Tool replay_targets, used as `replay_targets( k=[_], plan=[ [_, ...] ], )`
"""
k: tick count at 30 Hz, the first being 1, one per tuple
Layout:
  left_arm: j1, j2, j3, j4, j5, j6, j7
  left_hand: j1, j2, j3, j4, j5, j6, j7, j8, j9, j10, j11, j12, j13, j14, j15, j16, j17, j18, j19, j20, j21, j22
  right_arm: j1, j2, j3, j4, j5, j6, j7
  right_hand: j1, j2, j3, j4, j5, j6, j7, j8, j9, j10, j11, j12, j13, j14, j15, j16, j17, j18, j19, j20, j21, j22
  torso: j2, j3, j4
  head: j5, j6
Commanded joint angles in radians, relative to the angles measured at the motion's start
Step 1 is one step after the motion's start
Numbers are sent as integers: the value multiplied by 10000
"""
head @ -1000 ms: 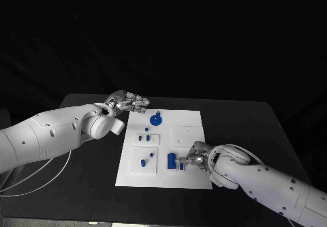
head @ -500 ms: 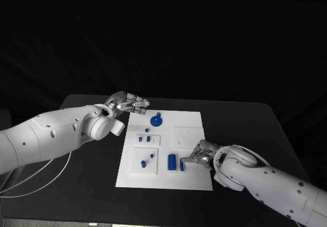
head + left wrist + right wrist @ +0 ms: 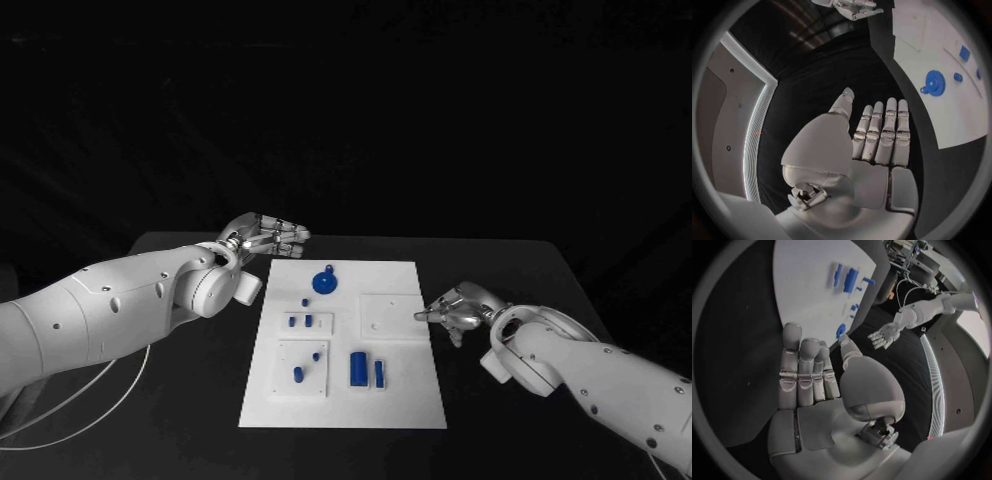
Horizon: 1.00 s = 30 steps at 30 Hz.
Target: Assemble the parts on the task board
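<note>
Hands both empty, fingers straight and apart: right hand [image 3: 459, 312] just beside white rectangular task board [image 3: 346, 405] on black bench [image 3: 173, 400]; left hand [image 3: 268, 238] near far corner; small blue plastic parts [image 3: 359, 367] between hands, apart from both; between-grasps step, likely; next calls for reaching a loose part.

No legible text, labels, brand marks, numbers or signs appear in any view. The task board [image 3: 346, 345] carries no readable markings on its white surface, and the blue parts [image 3: 359, 367] on it bear none. The casings of both white arms and the black table [image 3: 534, 290] are likewise unmarked.
</note>
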Motion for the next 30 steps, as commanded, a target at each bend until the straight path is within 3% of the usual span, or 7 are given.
replay_targets(
  k=[1, 16, 26, 27, 28, 29, 30],
  plan=[
    [-32, 257, 16, -364, 749, -422, 615, -3, 128, 34, -63, 71, 113, -10, 60, 14, 100, 11, -2, 1, 56, -5, -4, 4, -94, 21, -55, 17, 0, 268, 265, 15, -913, 3223, -30, 2410, 181, 296, -62, -472, -8, -145, 4, -45, -42, -164, 37, -673, -1033, -87, 81, -891, -555, 124, 126, 180, -994, -1069, -348, 37, -89, 15, 220],
    [-361, 1186, 48, -2093, 1608, 127, 1206, -22, 233, -105, -312, -125, -114, -239, 26, 6, -266, -11, -29, -3, -773, 50, -46, -25, -24, -234, 136, -127, -34, 1022, 1868, 103, -4717, 7452, 1340, 4577, -498, 916, 1024, -1840, -944, -1359, 561, -39, -153, -962, 1450, -7963, -9126, -2828, 1941, -6857, -7696, 255, -4498, 2420, -2384, -9183, -996, 112, -282, 42, 608],
    [-540, 1218, 59, -2388, 1992, 370, 1448, -92, 300, -299, -430, -176, -594, -348, -3, -15, -484, -124, -36, -5, -997, 81, -51, -34, 235, -227, 305, -131, -20, 1120, 2047, 108, -5063, 7548, 1607, 4847, -234, 1028, 244, -1458, -909, -1650, 580, -47, -161, -1210, 1528, -7980, -9126, -3073, 2040, -6882, -8071, 664, -4707, 2829, -2304, -9914, -1043, 231, -281, 42, 828],
    [-519, 1202, 46, -2361, 1590, 53, 1081, -4077, -91, 328, 136, -1539, -10034, -1474, -609, -610, -3564, -1379, -619, -581, -4011, -1359, -649, -639, -539, -9631, -1302, -1020, -754, 1105, 2027, 102, -5039, 7220, 1119, 4368, -3786, -277, 456, 606, -2418, -11536, -724, -666, -775, -4287, 126, -8588, -9707, -6321, 751, -7493, -8674, -914, -14660, 1016, -3084, -10568, -1016, 177, -273, 41, 777],
    [-529, 1192, 54, -2324, 1593, 22, 1089, -4391, -91, 328, 136, -1539, -10034, -1474, -609, -610, -3828, -1379, -619, -581, -11113, -1359, -649, -639, -539, -9631, -1302, -1020, -754, 1112, 2015, 84, -5002, 7241, 1085, 4381, -3969, -277, 456, 606, -2418, -11536, -724, -666, -775, -4554, 126, -8588, -9707, -6589, 751, -7493, -8674, -914, -14660, 1016, -3084, -10568, -1034, 180, -258, 28, 768],
    [-542, 1179, 65, -2275, 1597, -20, 1098, -4707, -91, 328, 136, -1539, -10034, -1474, -609, -610, -10865, -1379, -619, -581, -11113, -1359, -649, -639, -539, -9631, -1302, -1020, -754, 1122, 1999, 59, -4952, 7269, 1041, 4398, -4235, -277, 456, 606, -2418, -11536, -724, -666, -775, -11627, 126, -8588, -9707, -6834, 751, -7493, -8674, -914, -14660, 1016, -3084, -10568, -1059, 184, -237, 10, 757],
    [-561, 1162, 79, -2208, 1602, -78, 1112, -5025, -91, 328, 136, -1539, -10034, -1474, -609, -610, -10865, -1379, -619, -581, -11113, -1359, -649, -639, -539, -9631, -1302, -1020, -754, 1134, 1977, 26, -4885, 7308, 980, 4422, -4529, -277, 456, 606, -2418, -11536, -724, -666, -775, -11627, 126, -8588, -9707, -14009, 751, -7493, -8674, -914, -14660, 1016, -3084, -10568, -1092, 190, -210, -15, 742]
  ],
)
